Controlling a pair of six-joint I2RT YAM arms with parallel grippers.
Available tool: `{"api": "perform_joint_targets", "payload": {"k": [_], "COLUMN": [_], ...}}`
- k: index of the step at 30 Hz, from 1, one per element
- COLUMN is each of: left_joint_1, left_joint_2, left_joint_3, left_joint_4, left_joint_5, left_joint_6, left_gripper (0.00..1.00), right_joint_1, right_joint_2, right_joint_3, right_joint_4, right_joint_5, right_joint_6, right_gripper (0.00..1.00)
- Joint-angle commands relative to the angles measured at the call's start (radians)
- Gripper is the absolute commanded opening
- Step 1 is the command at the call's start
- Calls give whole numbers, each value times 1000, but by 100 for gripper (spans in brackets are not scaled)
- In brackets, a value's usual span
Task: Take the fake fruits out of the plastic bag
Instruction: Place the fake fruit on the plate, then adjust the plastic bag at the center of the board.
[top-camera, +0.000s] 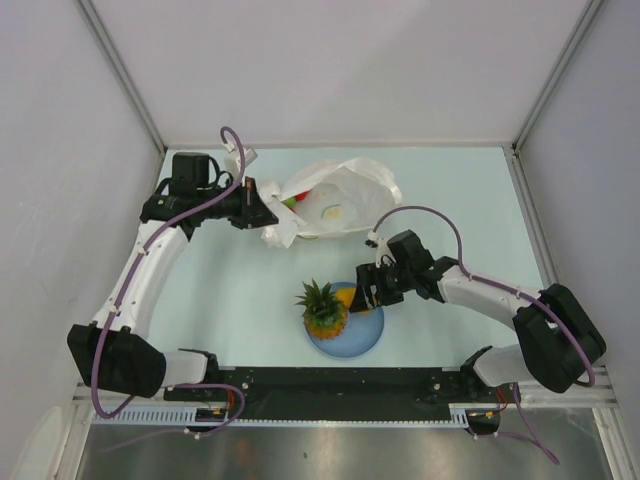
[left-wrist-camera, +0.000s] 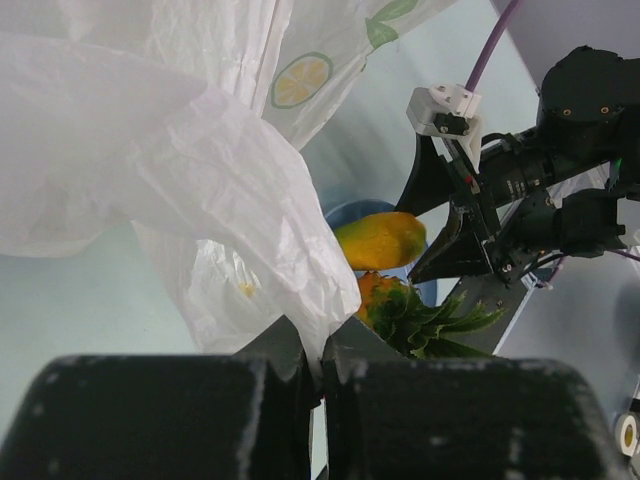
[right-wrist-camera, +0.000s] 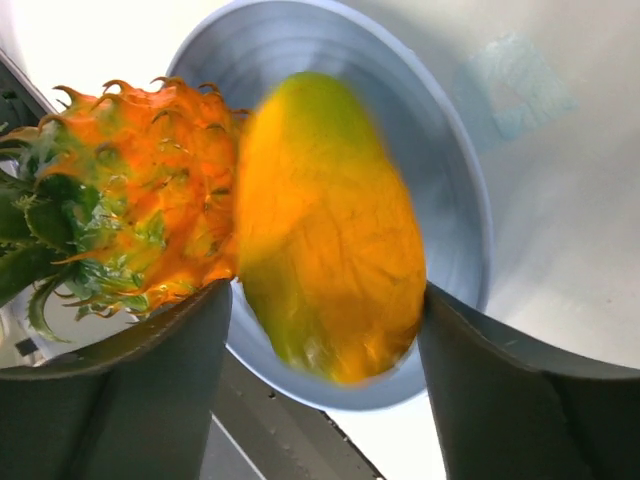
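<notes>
Operator: Overhead view. Where does each part stand?

Guide: You find the left gripper (top-camera: 262, 210) at the left edge of the plastic bag (top-camera: 345, 185), which lies at the far side of the table. Gripping that edge anchors the bag and lifts its mouth. A glossy red piece (top-camera: 291, 201) shows at the mouth, not yet out. The pineapple (top-camera: 323, 308) rests on the light-blue plate (top-camera: 352, 349), well apart from the bag. The right gripper (top-camera: 368, 293) hangs over the plate with the yellow-orange fruit (top-camera: 349, 297).

Operator: Left wrist view. What is the pincer's condition?

Guide: You see its fingers (left-wrist-camera: 290, 385) pressed together, pinching a fold of the bag film. The film rises from the pinch. Beyond it, the yellow-orange fruit lies between the right gripper's fingers, above the pineapple's crown.

Operator: Right wrist view. Is the fruit gripped?

Guide: You should treat it as loose. The jaws stand spread, one finger (right-wrist-camera: 150, 400) on each side of the fruit. The fruit and the fingers are blurred while the pineapple is sharp, which does not settle whether the fruit is free. You cannot tell whether either pad touches it. It sits over the plate, against the pineapple's side, so the plate is evidently the drop point.
</notes>
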Motion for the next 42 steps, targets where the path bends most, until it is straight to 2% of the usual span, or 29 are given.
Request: {"api": "perform_joint_targets", "payload": {"k": [1, 7, 10, 13, 18, 20, 22, 23, 24, 27, 30, 33, 37, 39, 41, 42], "left_joint_1": [10, 10, 10, 10, 10, 10, 10, 10, 8, 8, 10, 8, 8, 8, 8, 8], "left_joint_2": [-11, -14, -15, -23, -53, -69, -87, -93, -98, -119, -147, -155, -146, -129, -100, -54], "left_joint_3": [-11, -6, -1, -7, -35, -58, -81, -87, -99, -119, -144, -165, -152, -140, -115, -65], "left_joint_4": [37, 56, 68, 80, 94, 93, 93, 91, 88, 83, 88, 71, 15, 5, 34, 48], "left_joint_5": [38, 58, 72, 83, 87, 81, 69, 63, 67, 87, 98, 81, 17, 2, -8, 0], "left_joint_6": [-19, -37, -51, -59, -80, -85, -89, -91, -91, -103, -120, -88, 42, 82, 87, 78], "left_gripper": [4, 4, 4, 4, 4, 4, 3, 2, 1, 0, 0, 0, 0, 0, 0, 0], "right_joint_1": [12, 9, -51, -137, -180, -168, -143, -110, -97, -87, -103, -126, -157, -201, -296, -326], "right_joint_2": [-19, -76, -91, -84, -84, -85, -84, -76, -66, 11, 120, 230, 399, 485, 528, 549], "right_joint_3": [9, 53, 114, 229, 400, 438, 473, 498, 548, 633, 690, 731, 779, 796, 820, 825], "right_joint_4": [9, -100, -175, -273, -376, -357, -337, -337, -337, -312, -266, -196, -124, -96, -53, -38], "right_joint_5": [2, 20, 9, -46, -129, -182, -172, -149, -97, 4, 60, 72, 138, 192, 222, 259], "right_joint_6": [-41, -99, -163, -243, -331, -320, -326, -343, -361, -386, -412, -473, -567, -540, -471, -458], "right_gripper": [99, 100, 100, 100, 99, 97, 90, 86, 76, 62, 52, 49, 47, 45, 45, 46]}}
